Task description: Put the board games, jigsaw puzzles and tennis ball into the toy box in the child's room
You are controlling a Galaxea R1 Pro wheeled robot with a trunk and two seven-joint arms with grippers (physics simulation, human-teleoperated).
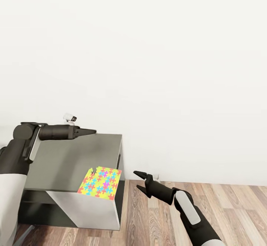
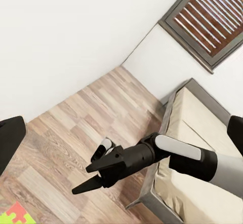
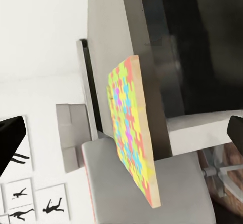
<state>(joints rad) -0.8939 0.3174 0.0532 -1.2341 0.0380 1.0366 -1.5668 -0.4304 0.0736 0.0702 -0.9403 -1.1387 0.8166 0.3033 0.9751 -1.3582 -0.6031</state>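
Multicolour jigsaw puzzle [image 1: 100, 183] lies flat at counter [image 1: 66, 160] front right corner, slightly overhanging the front edge. Right gripper [image 1: 140, 180] spread wide, empty, just beside that corner, off the counter's right edge. Left gripper [image 1: 89, 131] over back edge, jaw state cannot tell. Risk: sideways approach nudges the thin tile off the edge onto the wood floor [image 1: 193, 201].

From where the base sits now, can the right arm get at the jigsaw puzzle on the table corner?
Probably yes. The right gripper hangs open beside the table, and nothing stands between it and the jigsaw puzzle at that edge.
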